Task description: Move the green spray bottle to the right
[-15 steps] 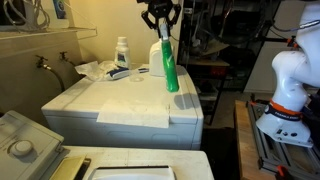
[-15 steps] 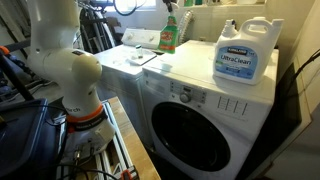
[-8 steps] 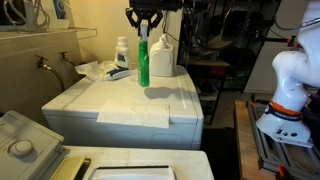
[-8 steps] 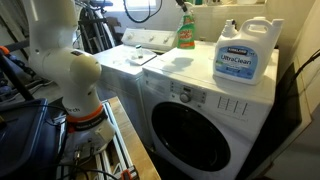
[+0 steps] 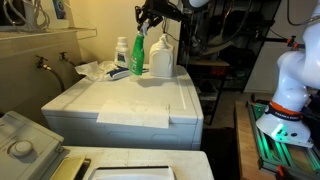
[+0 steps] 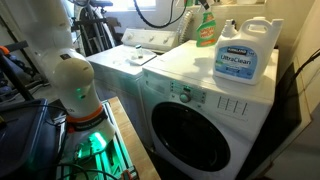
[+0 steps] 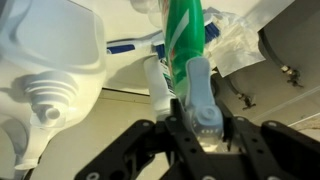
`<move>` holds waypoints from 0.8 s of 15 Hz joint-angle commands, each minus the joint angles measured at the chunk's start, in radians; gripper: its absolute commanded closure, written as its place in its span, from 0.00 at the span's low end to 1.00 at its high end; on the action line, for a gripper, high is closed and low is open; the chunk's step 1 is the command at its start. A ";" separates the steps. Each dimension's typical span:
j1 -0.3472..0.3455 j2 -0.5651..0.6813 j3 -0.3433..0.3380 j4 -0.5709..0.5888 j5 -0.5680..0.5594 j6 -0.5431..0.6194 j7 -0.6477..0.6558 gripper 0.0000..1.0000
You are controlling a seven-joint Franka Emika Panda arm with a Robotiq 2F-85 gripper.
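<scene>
The green spray bottle (image 5: 138,58) is slim, see-through green with a pale trigger head. It hangs upright at the back of the white washer top (image 5: 150,100), between the small white bottle (image 5: 121,52) and the wide white jug (image 5: 162,58). In an exterior view the green bottle (image 6: 206,30) is just left of the jug (image 6: 245,55). My gripper (image 5: 143,28) comes down from above and is shut on the spray head. In the wrist view the fingers (image 7: 198,105) clamp the head, with the green body (image 7: 183,35) beyond. Whether its base touches the top is unclear.
A crumpled clear bag (image 5: 95,70) and a blue-white item lie at the back by the wall. A white sheet (image 5: 135,115) covers the near part of the top. Taps (image 5: 45,65) are on the wall. The arm's base (image 6: 75,100) stands beside the front-loading machine (image 6: 200,125).
My gripper has carried the green bottle across the washer top to beside the white jug and the small bottle. It stays gripped throughout.
</scene>
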 commanded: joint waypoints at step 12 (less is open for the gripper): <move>-0.160 -0.210 0.051 -0.381 0.200 0.500 -0.671 0.89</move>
